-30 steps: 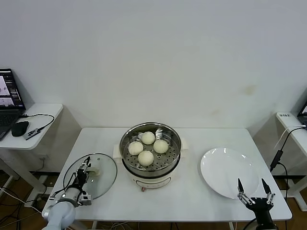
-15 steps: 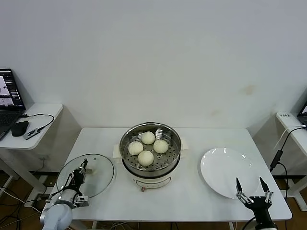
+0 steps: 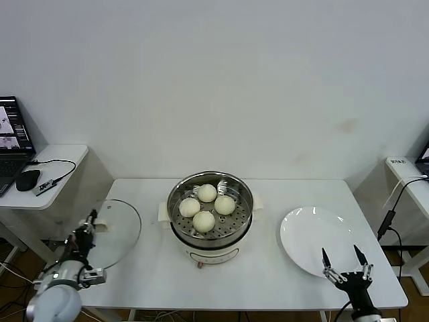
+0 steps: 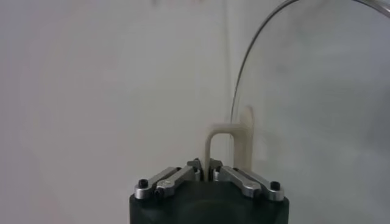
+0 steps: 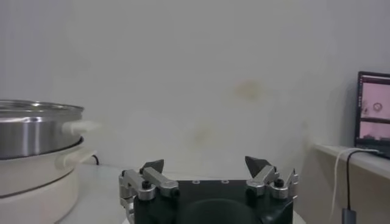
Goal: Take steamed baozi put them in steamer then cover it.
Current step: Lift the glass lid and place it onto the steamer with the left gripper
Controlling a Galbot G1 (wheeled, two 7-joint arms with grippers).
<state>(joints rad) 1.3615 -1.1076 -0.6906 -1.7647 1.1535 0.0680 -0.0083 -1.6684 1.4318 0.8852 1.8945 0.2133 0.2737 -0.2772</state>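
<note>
Head view: left pincer (image 3: 89,223) clenched on the clear glass cover's (image 3: 115,231) cream handle; right pincer (image 3: 342,263) released; four smooth baozi (image 3: 206,206) in the perforated steel steamer (image 3: 210,208).

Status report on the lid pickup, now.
Left gripper shut on cover handle, lid lifted at table's left edge. Right gripper open, idle by plate. Four baozi in steamer, uncovered. Path looks unobstructed.

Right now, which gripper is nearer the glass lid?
Left. The left gripper is shut on the handle of the glass lid, left of the steamer. The right gripper hangs open by the white plate, far across.
</note>
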